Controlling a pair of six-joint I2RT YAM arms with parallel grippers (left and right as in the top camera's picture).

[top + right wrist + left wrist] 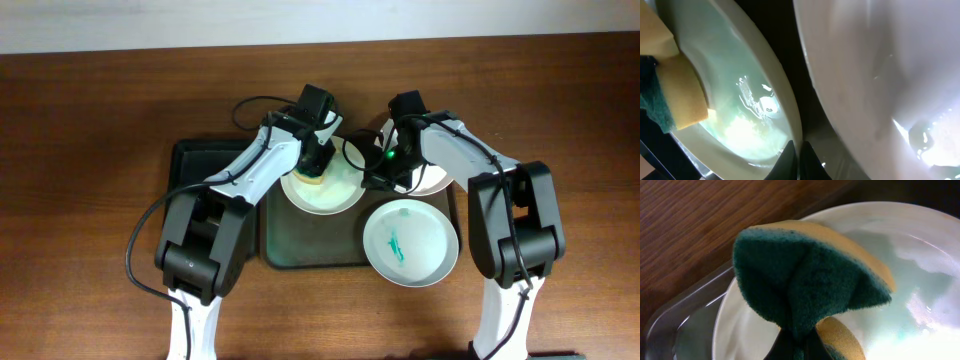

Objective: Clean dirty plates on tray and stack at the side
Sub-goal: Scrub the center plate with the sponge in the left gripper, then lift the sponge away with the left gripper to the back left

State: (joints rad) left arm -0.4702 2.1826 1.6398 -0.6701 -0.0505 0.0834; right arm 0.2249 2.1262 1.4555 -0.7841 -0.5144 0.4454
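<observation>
A white plate (330, 195) with a pale green smear lies on the dark tray (300, 245). My left gripper (314, 160) is shut on a yellow and green sponge (810, 280) and holds it on the plate (920, 280). My right gripper (380, 172) is shut on the plate's right rim (795, 135). The sponge also shows in the right wrist view (675, 95). A second white plate (410, 241) with green marks lies at the tray's right front. A third white plate (432, 178) lies behind it, also seen in the right wrist view (880, 75).
The brown wooden table (100, 120) surrounds the tray. A black cable (255, 105) loops behind the left arm. The tray's left half (200, 165) is partly hidden under the left arm.
</observation>
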